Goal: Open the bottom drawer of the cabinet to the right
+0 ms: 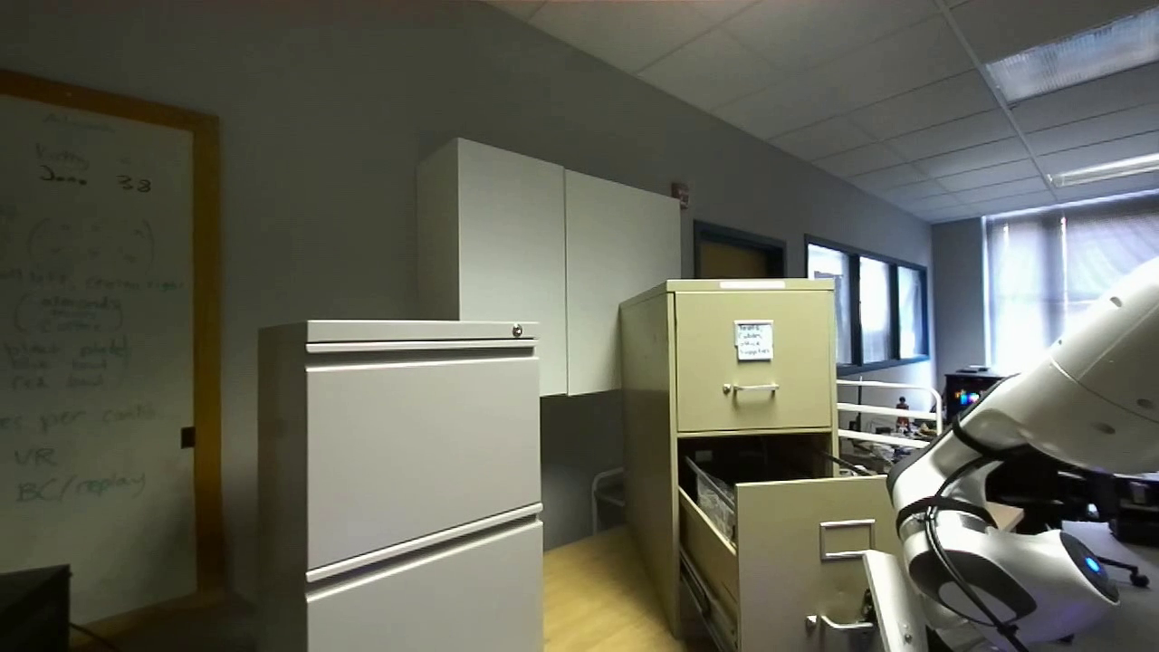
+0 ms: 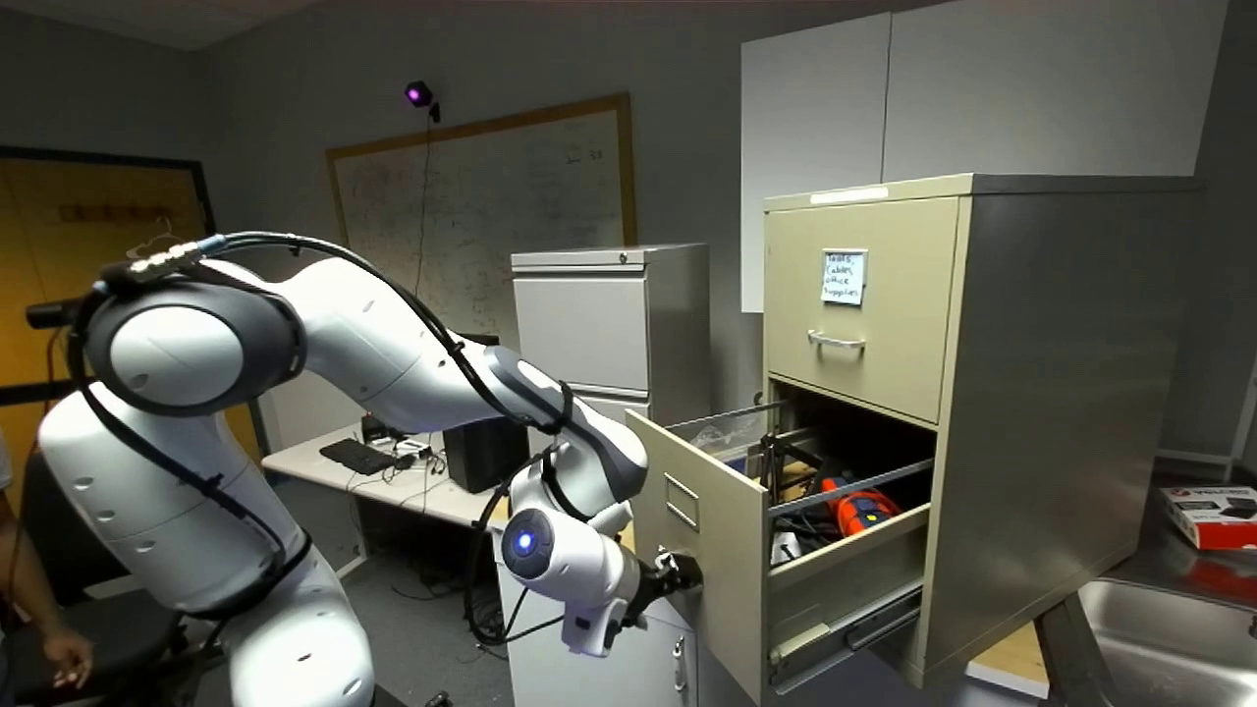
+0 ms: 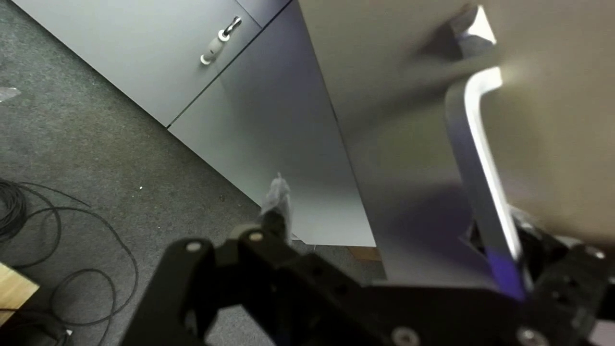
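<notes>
The tall beige-tan filing cabinet (image 1: pixel 647 435) also shows in an exterior view (image 2: pixel 1061 393). Its top drawer (image 1: pixel 706 362) is closed. The lower drawer (image 2: pixel 727 550) is pulled far out, with tools and an orange object (image 2: pixel 856 506) inside. The drawer's metal handle (image 3: pixel 473 168) runs down the right side of the wrist view, below a small latch (image 3: pixel 473 36). My gripper (image 3: pixel 399 211) is open at the drawer front. One fingertip is behind the handle bar, the other stands well to the left of it. The gripper (image 2: pixel 678 571) partly hides the handle in an exterior view.
A light-grey lateral cabinet (image 1: pixel 421 453) stands beside the tan one. White wall cupboards (image 1: pixel 512 235) hang behind. A sink (image 2: pixel 1159 648) and a red-white box (image 2: pixel 1213 520) are beside the cabinet. Cables (image 3: pixel 115 288) lie on the floor. A person's arm (image 2: pixel 34 599) shows at an edge.
</notes>
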`<state>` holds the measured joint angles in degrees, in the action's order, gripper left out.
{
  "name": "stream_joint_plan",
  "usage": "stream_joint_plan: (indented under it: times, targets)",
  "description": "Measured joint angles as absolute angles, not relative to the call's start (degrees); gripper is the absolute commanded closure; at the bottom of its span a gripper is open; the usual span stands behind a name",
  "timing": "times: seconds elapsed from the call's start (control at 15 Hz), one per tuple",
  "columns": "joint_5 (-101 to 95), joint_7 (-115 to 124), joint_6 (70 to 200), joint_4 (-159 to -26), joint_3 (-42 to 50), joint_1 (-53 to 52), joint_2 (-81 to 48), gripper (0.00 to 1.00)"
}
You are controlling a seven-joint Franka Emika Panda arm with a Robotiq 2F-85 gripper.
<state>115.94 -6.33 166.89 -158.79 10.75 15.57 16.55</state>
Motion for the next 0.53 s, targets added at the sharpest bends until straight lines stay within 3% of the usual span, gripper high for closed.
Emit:
stream_joint_plan:
  times: [0.53]
  targets:
    - [113.6, -2.7, 183.1, -158.6, 11.5, 18.6, 27.6, 0.0]
